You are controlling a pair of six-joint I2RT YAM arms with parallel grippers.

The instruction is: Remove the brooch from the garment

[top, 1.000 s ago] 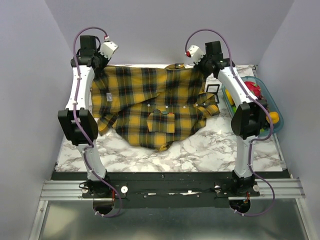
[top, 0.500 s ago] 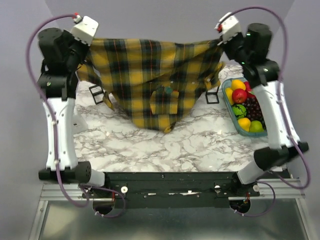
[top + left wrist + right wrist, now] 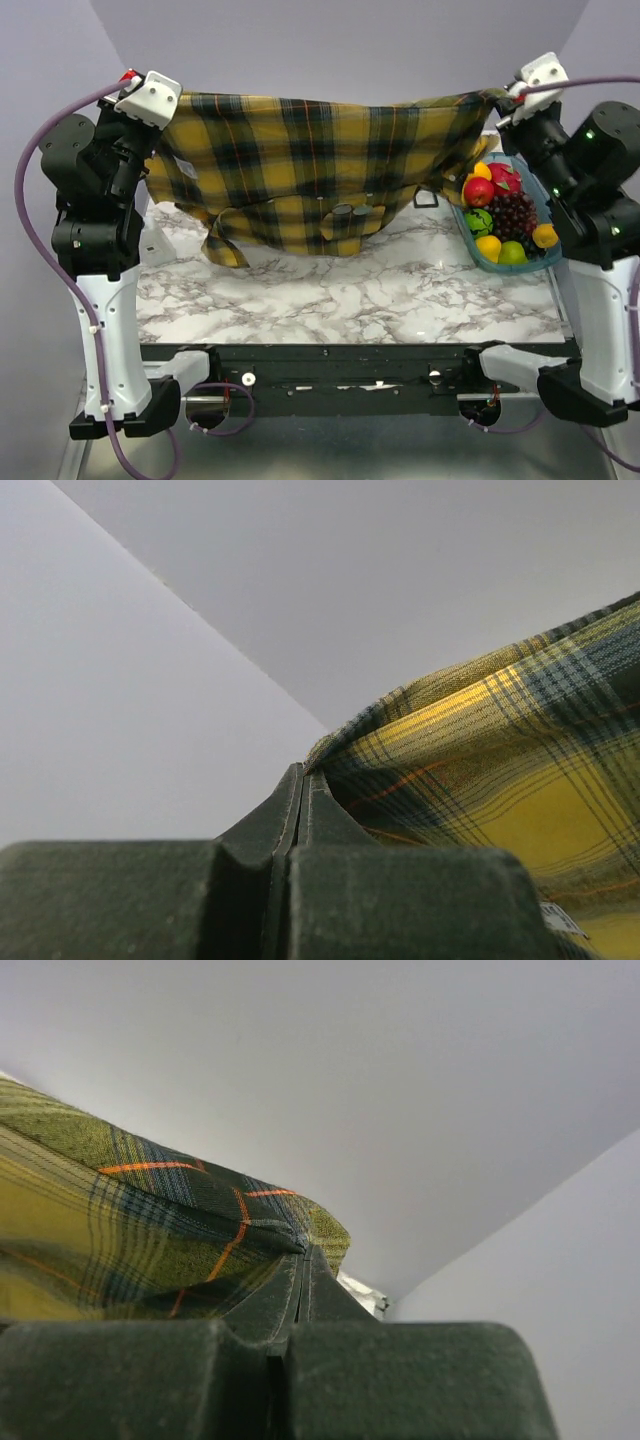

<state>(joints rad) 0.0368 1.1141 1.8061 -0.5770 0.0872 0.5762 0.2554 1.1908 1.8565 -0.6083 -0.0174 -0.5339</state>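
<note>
Garment (image 3: 300, 150) soft, limp, sagging above table (image 3: 400, 295) far edge; left hand (image 3: 303, 772), right hand (image 3: 305, 1255) each pinching upper corner. Brooch (image 3: 343, 211) small, likely rigid: take by rim

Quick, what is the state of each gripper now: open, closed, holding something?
Left gripper: closed, holding the garment by its edge.
Right gripper: closed, holding the garment too.
</note>
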